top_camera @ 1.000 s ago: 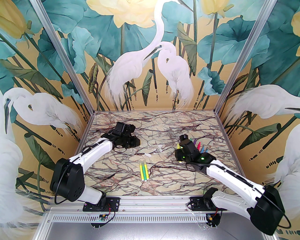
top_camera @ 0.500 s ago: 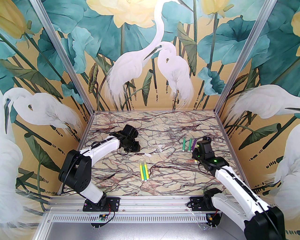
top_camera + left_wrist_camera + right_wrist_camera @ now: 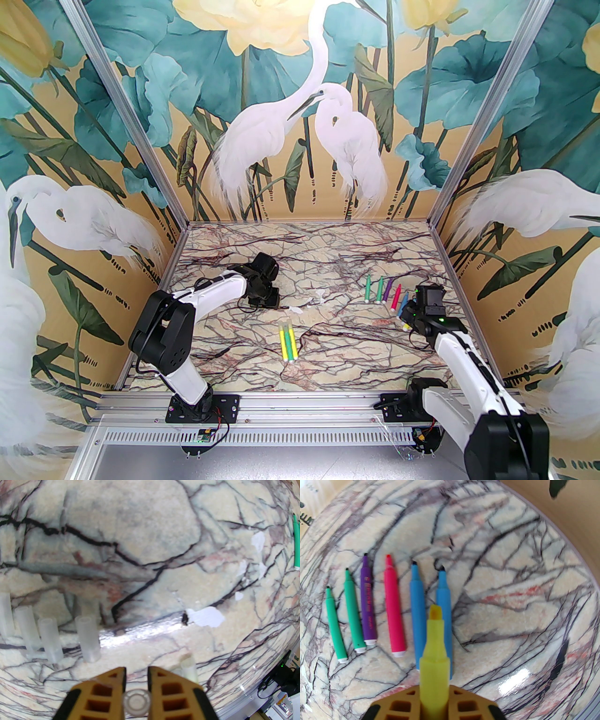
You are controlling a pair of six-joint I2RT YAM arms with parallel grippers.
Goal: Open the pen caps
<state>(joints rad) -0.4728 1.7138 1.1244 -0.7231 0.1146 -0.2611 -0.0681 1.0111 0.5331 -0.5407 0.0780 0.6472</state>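
Note:
My left gripper (image 3: pixel 136 671) is shut on a clear pen cap (image 3: pixel 137 701), seen end-on between its orange fingers. Several more pen caps (image 3: pixel 88 639) lie in a row on the marble just ahead to its left, and one cap (image 3: pixel 188 669) lies at its right. My right gripper (image 3: pixel 434 688) is shut on an uncapped yellow pen (image 3: pixel 434 644), low over the right end of a row of uncapped pens (image 3: pixel 393 606): two green, purple, pink, two blue. From above, the left gripper (image 3: pixel 271 300) is at mid-left and the right gripper (image 3: pixel 407 318) beside the row (image 3: pixel 379 290).
Two yellow pens (image 3: pixel 287 340) lie with a green one between them at the table's centre, pale ends pointing away. The right wall (image 3: pixel 569 508) stands close beyond the right gripper. White torn patches (image 3: pixel 206 617) mark the marble ahead of the left gripper.
The right arm has carried the yellow pen from the left end to the right end of the pen row. The left arm has drawn in, its wrist shifting slightly right and nearer.

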